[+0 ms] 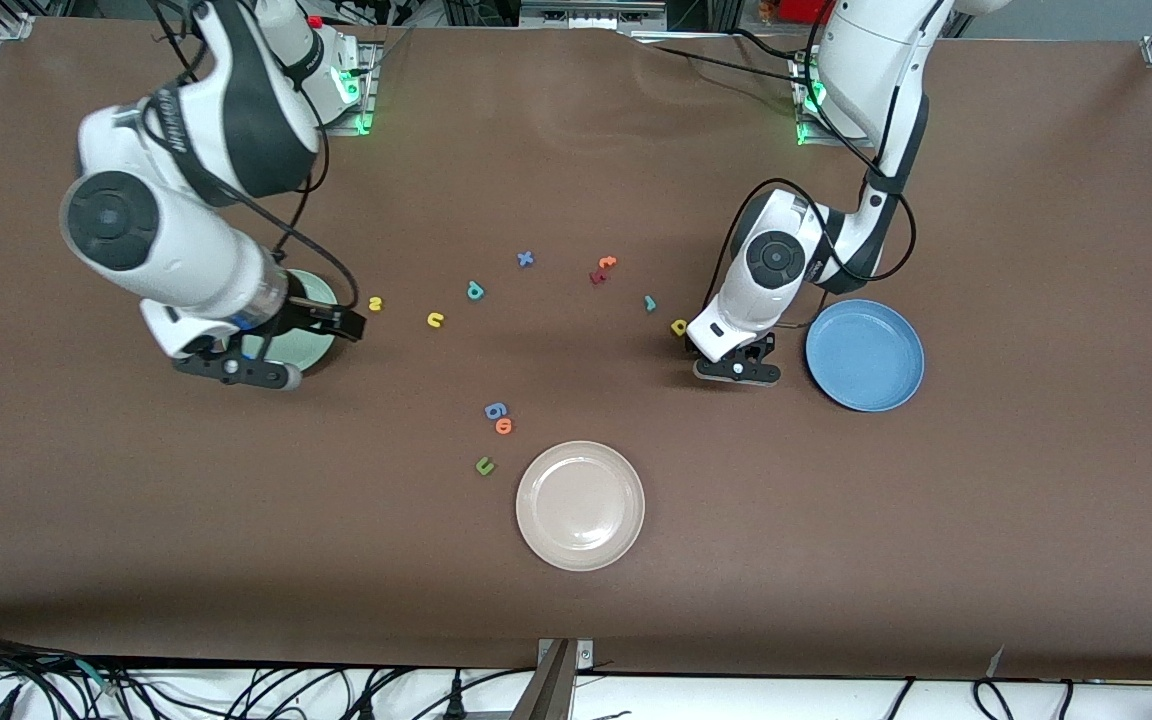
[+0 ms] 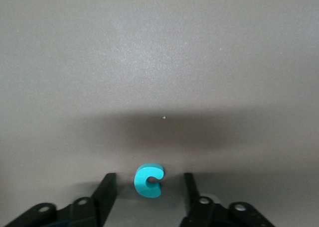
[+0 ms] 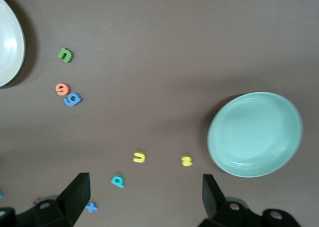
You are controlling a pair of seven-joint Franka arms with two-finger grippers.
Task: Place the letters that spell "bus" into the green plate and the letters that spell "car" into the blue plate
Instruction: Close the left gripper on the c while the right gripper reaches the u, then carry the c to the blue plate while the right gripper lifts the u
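Low over the table beside the blue plate (image 1: 865, 355), my left gripper (image 1: 736, 352) (image 2: 149, 182) stands open. The teal c (image 2: 148, 180) lies flat between its fingers with a gap on each side. In the front view the c is hidden under the hand. The yellow a (image 1: 679, 327) and teal r (image 1: 650, 303) lie close by. My right gripper (image 1: 328, 322) (image 3: 145, 181) hangs open and empty, up over the edge of the green plate (image 1: 314, 345) (image 3: 254, 134). Yellow s (image 1: 375, 303), yellow u (image 1: 435, 319) and teal b (image 1: 476, 291) lie beside that plate.
A cream-white plate (image 1: 580, 505) sits nearest the front camera. Beside it lie a blue g (image 1: 495, 410), an orange letter (image 1: 504, 426) and a green u (image 1: 484, 465). A blue x (image 1: 525, 259), an orange t (image 1: 607, 263) and a dark red letter (image 1: 597, 276) lie mid-table.
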